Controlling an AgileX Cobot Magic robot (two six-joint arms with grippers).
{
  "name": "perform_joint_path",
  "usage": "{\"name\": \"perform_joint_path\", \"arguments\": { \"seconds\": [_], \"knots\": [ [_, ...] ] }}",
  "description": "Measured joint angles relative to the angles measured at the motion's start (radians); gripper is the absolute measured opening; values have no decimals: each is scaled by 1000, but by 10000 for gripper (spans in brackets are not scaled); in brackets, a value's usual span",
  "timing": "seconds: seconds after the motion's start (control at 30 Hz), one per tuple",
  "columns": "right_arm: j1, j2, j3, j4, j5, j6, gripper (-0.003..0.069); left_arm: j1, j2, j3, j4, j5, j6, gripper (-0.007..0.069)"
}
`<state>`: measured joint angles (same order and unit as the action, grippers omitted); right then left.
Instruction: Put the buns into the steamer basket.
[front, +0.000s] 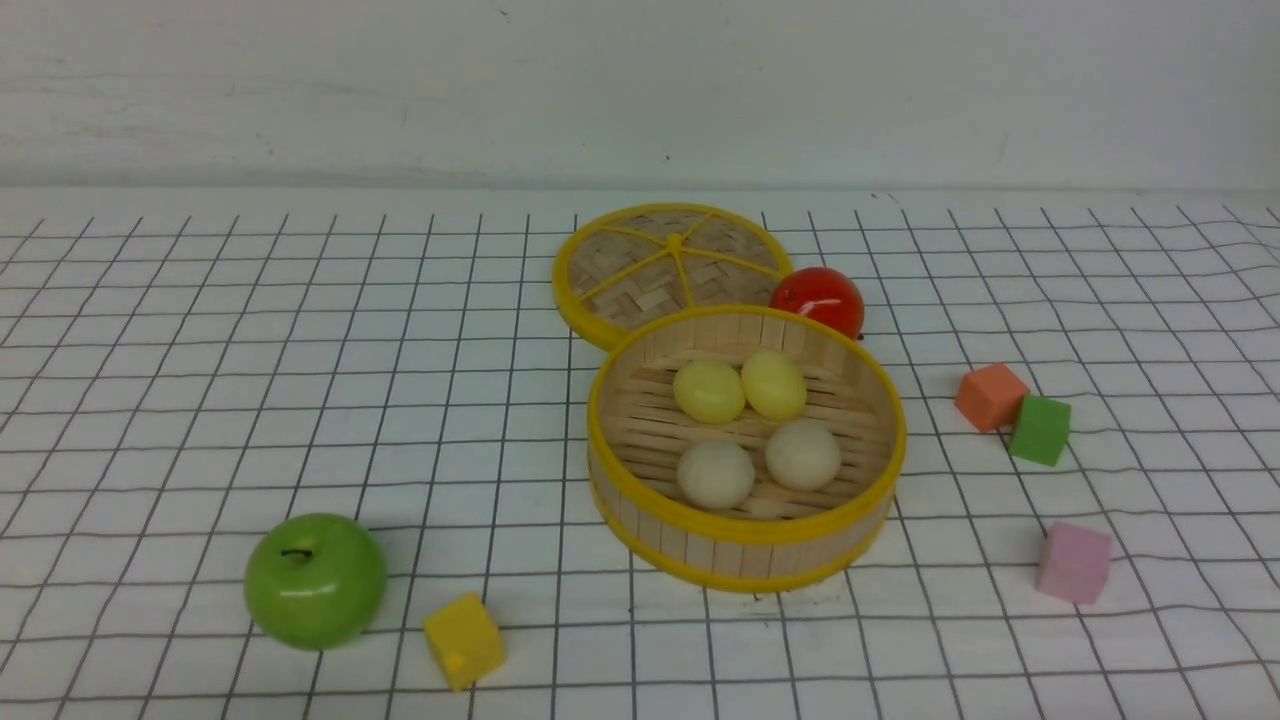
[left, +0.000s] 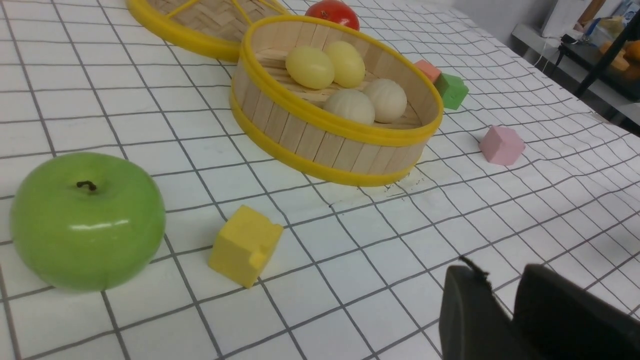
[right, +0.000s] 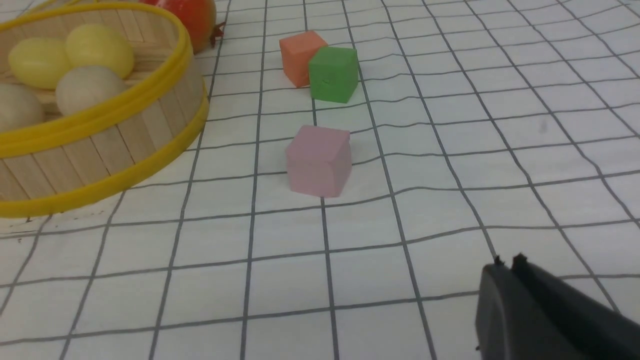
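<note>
The steamer basket (front: 722, 552) stands mid-table and holds all the buns: two pale yellow buns (front: 708, 390) (front: 773, 384) at its far side and two beige-white buns (front: 715, 474) (front: 803, 454) at its near side. The left wrist view shows the basket (left: 320, 142) with the buns (left: 310, 67) inside, and my left gripper (left: 500, 272) high over the cloth, well short of it, open by a small gap with nothing in it. In the right wrist view my right gripper (right: 508, 261) is shut and empty, away from the basket (right: 100, 150). Neither gripper shows in the front view.
The woven lid (front: 670, 265) lies flat behind the basket, with a red fruit (front: 818, 298) beside it. A green apple (front: 315, 580) and a yellow cube (front: 464, 640) sit at the front left. Orange (front: 990, 396), green (front: 1040, 430) and pink (front: 1074, 563) cubes lie to the right.
</note>
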<state>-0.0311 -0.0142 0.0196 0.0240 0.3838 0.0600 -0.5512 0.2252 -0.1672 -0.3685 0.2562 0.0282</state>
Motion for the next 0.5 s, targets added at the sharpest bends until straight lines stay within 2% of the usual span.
{"name": "perform_joint_path", "arguments": {
  "seconds": [0.13, 0.23, 0.27, 0.3, 0.37, 0.5],
  "knots": [
    [0, 0, 0, 0, 0, 0, 7, 12, -13, 31, 77, -111, 3, 141],
    [0, 0, 0, 0, 0, 0, 11, 103, -69, 85, 85, -229, -56, 99],
    [0, 0, 0, 0, 0, 0, 11, 112, -75, 89, 86, -232, -70, 94],
    [0, 0, 0, 0, 0, 0, 12, 172, -113, 111, 92, -237, -113, 59],
    [0, 0, 0, 0, 0, 0, 14, 272, -182, 158, 131, -196, -206, -5],
    [0, 0, 0, 0, 1, 0, 19, 409, -235, 194, 244, 63, -334, -13]
  ]
}}
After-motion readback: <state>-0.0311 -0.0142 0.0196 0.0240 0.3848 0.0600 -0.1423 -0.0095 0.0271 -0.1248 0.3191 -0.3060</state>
